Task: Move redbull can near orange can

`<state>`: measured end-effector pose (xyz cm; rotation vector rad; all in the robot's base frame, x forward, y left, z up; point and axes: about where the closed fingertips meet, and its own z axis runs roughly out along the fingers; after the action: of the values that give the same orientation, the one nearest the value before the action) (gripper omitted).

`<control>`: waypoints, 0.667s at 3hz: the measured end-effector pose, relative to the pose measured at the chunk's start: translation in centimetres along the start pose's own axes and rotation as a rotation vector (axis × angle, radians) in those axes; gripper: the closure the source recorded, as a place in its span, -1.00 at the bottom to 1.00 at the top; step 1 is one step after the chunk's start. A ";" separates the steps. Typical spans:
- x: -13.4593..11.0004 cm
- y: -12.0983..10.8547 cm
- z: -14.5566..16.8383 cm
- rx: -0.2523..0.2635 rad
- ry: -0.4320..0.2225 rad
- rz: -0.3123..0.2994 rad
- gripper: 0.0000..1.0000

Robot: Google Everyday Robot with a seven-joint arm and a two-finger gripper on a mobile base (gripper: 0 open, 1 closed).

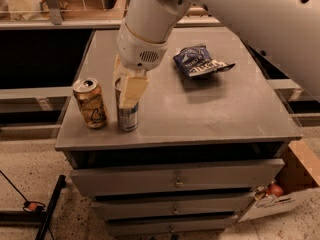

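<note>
The redbull can (pixel 128 119), slim and silver with blue panels, stands upright near the front left edge of the grey cabinet top (pixel 210 114). My gripper (pixel 127 90) comes down from above, and its cream fingers (pixel 133 91) are closed around the can's upper half, hiding its top. The orange can (pixel 91 104), short and orange-gold with a silver top, stands upright just left of the redbull can, with a small gap between them.
A dark blue snack bag (pixel 200 62) lies at the back right of the top. Drawers (pixel 175 176) are below the front edge. A cardboard box (pixel 290 184) sits on the floor at the right. A black pole (pixel 47 209) lies at the lower left.
</note>
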<state>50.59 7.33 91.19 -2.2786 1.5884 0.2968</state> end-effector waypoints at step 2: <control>0.1 0.2 0.3 -0.009 0.014 -0.008 0.65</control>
<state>50.46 7.34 90.82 -2.2983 1.5876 0.2864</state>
